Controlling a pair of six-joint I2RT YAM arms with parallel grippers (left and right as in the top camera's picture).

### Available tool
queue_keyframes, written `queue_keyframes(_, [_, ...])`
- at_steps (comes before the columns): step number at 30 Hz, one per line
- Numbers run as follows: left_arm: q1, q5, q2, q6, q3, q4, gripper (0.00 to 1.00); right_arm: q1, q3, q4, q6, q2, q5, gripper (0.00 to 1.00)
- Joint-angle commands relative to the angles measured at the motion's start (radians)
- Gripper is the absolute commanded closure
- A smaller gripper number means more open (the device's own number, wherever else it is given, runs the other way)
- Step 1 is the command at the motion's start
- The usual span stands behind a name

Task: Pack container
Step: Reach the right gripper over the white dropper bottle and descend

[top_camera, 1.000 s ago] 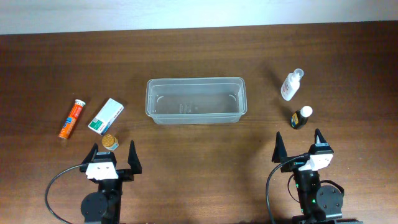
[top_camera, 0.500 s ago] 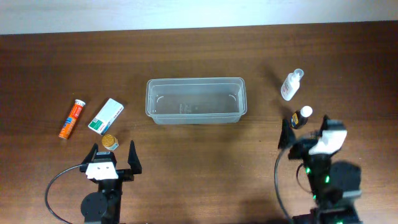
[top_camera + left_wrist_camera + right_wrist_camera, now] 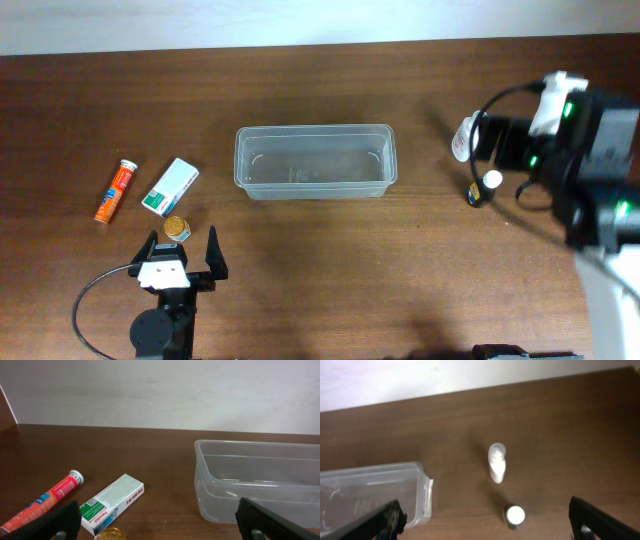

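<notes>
Overhead view: the container (image 3: 315,162) sits at centre frame, empty, long side across the picture. At left lie an orange tube (image 3: 115,190), a white-and-green box (image 3: 170,186) and a gold-capped jar (image 3: 176,228). I see the left gripper (image 3: 182,247) at lower left, fingers spread wide, holding nothing. In the wrist view, the right gripper (image 3: 484,510) is likewise spread wide and empty, apparently above a white bottle (image 3: 497,464) and a dark white-capped bottle (image 3: 515,516).
</notes>
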Motion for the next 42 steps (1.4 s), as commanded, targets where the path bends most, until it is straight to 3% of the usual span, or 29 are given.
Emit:
queue_keyframes(1, [0.004,-0.01,-0.004,-0.009,-0.006,0.0,0.01,-0.041,0.166,-0.087,0.0,0.134,-0.04,0.02])
queue_keyframes(4, [0.004,-0.01,-0.004,-0.009,-0.006,0.0,0.01,-0.047,0.19,-0.098,-0.003,0.19,-0.037,0.02])
queue_keyframes(11, [0.004,-0.01,-0.004,-0.009,-0.006,0.0,0.01,-0.048,0.19,-0.089,-0.203,0.303,-0.035,0.02])
queue_keyframes(24, [0.004,-0.01,-0.004,-0.009,-0.006,0.0,0.01,-0.055,0.19,0.035,-0.244,0.542,-0.033,0.02])
queue_keyframes(42, [0.004,-0.01,-0.004,-0.009,-0.006,0.0,0.01,-0.112,0.19,0.094,-0.245,0.709,-0.195,0.01])
